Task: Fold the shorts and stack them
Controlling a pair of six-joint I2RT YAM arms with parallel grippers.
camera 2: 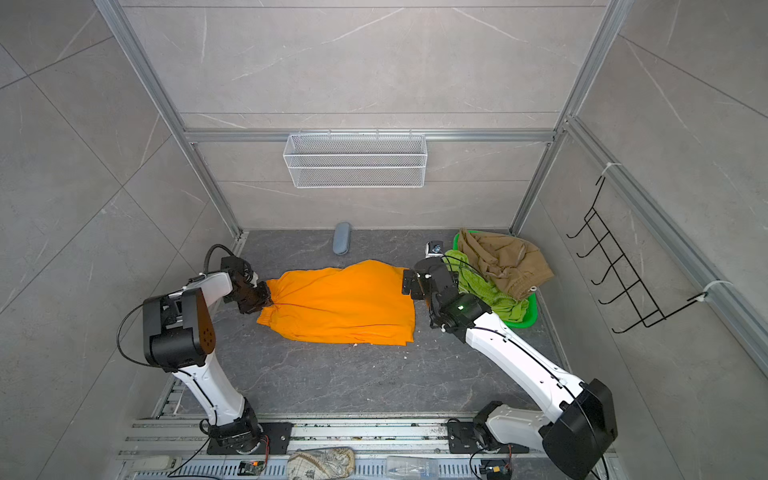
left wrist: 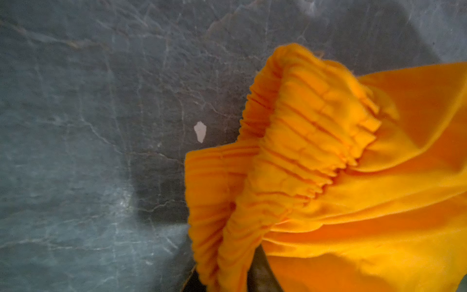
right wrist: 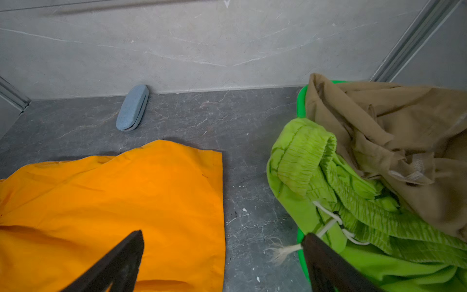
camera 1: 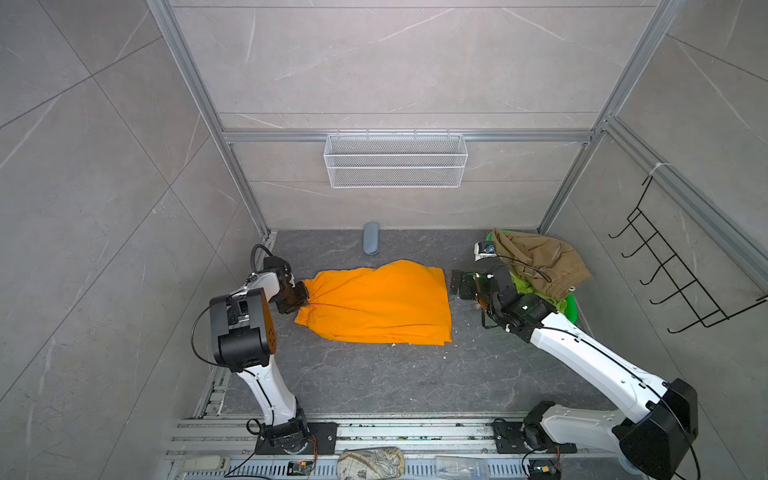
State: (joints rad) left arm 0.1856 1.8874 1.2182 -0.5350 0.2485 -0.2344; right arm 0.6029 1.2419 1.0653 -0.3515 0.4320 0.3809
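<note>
On the tabletop (camera 1: pixel 374 374), left gripper (camera 1: pixel 305 297) pinches orange shorts (camera 1: pixel 374 303) waistband.

Tips of the left end effector (camera 2: pixel 266 301) were buried in the bunched waistband of the orange shorts (camera 2: pixel 345 303); khaki shorts (camera 2: pixel 507 262) and lime shorts (camera 2: pixel 484 286) hid most of the green basket (camera 2: pixel 528 318).

Two arms flank the bright orange cloth shorts (camera 2: pixel 340 305) on the dark grey marbled counter (camera 2: pixel 332 382).
The shorts lie spread flat; the left hand (camera 2: pixel 267 302) is clamped on their gathered left edge, and the right hand (camera 2: pixel 409 284) sits at their right edge. Beside that arm, crumpled khaki tan shorts (camera 2: pixel 505 259) lie over lime green shorts (camera 2: pixel 494 297) in a bright green plastic basket (camera 2: pixel 528 320). A grey-blue oblong case (camera 2: pixel 341 238) rests by the back wall, below a white wire mesh basket (camera 2: pixel 355 160) hung there. A black wire hook rack (camera 2: pixel 623 266) hangs on the right wall.
</note>
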